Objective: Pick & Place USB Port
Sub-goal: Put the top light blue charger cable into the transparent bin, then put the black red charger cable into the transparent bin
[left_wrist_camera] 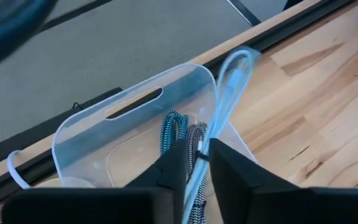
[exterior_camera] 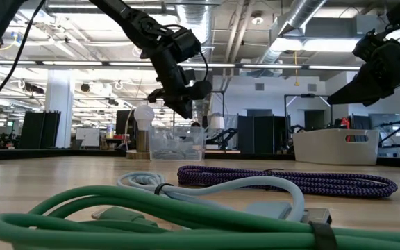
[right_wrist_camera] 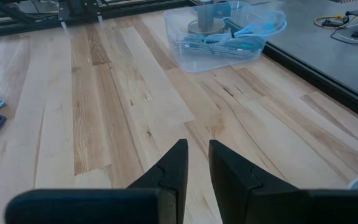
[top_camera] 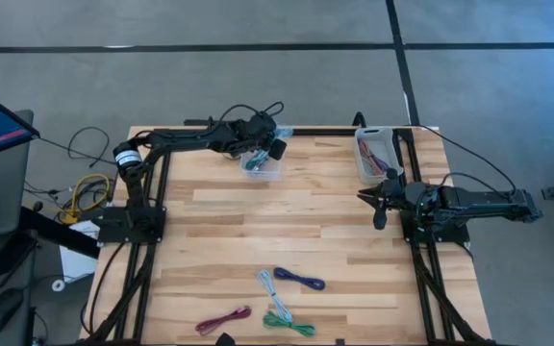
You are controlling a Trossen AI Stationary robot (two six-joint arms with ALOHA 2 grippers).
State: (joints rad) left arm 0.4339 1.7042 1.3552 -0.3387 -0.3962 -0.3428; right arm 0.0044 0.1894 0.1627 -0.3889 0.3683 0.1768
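My left gripper (left_wrist_camera: 197, 167) hangs over a clear plastic bin (top_camera: 263, 167) near the table's far edge and is shut on a light blue USB cable (left_wrist_camera: 229, 81). Braided black-and-white cables (left_wrist_camera: 174, 127) lie in the bin beneath it. In the low view the left gripper (exterior_camera: 180, 97) stands just above the bin (exterior_camera: 176, 142). My right gripper (top_camera: 379, 208) hovers shut and empty over bare wood on the table's right side. A whitish cable (top_camera: 265, 283), a purple one (top_camera: 300, 280), a maroon one (top_camera: 223, 320) and a green one (top_camera: 288, 323) lie coiled by the near edge. My left gripper pinches the light blue cable between its two fingers, on the bundled strands (left_wrist_camera: 202, 158) near the coil's middle. The fingers (left_wrist_camera: 178, 163) come from above, slanting down into the bin. The cable's looped end (left_wrist_camera: 238, 61) sticks out past the fingers over the bin's rim.
A white bin (top_camera: 377, 154) holding more cables sits at the far right corner, just beyond my right gripper. The middle of the wooden table (top_camera: 287, 231) is bare. Black frame rails (top_camera: 421, 279) run along both sides, and loose wires (top_camera: 87, 192) lie beyond the left edge.
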